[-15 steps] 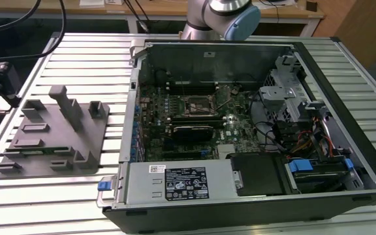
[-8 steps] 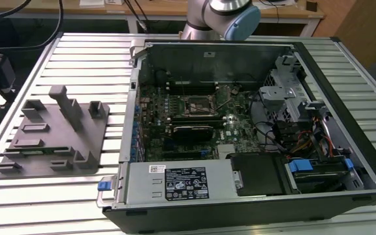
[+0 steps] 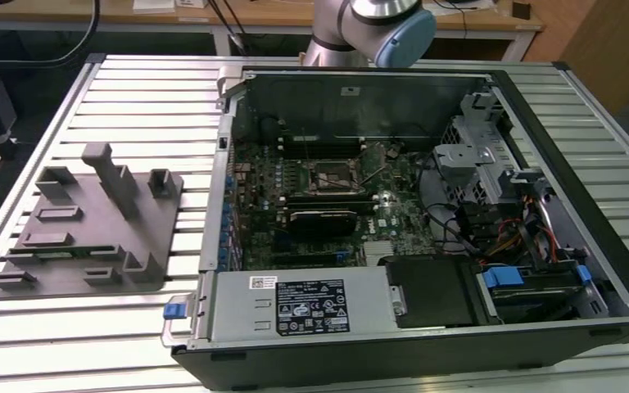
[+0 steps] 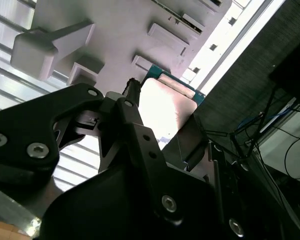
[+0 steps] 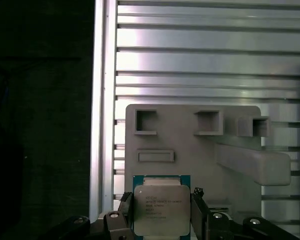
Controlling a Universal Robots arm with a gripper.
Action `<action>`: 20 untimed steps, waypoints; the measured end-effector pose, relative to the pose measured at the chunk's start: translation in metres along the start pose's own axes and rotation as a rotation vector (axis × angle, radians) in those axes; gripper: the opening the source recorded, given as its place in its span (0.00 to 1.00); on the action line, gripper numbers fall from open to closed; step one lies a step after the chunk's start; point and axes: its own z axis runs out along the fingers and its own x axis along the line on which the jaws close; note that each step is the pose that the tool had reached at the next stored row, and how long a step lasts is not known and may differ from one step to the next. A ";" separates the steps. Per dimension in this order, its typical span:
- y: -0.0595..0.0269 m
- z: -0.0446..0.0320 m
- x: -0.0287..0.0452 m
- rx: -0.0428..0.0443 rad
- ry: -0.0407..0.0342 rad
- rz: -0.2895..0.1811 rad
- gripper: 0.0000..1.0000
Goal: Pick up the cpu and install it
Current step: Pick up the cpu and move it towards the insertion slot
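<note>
End effector (image 5: 161, 196) grips cpu (image 5: 162, 212) btwn its jaws.

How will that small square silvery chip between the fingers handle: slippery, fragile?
The flat square cpu with the silvery metal top looks thin and rigid, so probably stiff and light. Its smooth lid may be slippery, and the black end effector grips only its opposite edges, so it could tilt if bumped.

Soft, even light fills the exterior view, but the case (image 3: 380, 102) interior lies in shadow. In the second wrist view the cpu (image 4: 165, 105) glares white. In the first wrist view the table (image 5: 200, 60) slats gleam.
</note>
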 end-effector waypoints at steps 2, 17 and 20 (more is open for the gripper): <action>0.0003 -0.0046 -0.0002 0.0000 -0.0001 0.000 0.54; 0.0020 -0.0373 -0.0019 0.0000 0.0000 0.000 0.54; 0.0023 -0.0434 -0.0021 0.0000 0.0000 0.000 0.54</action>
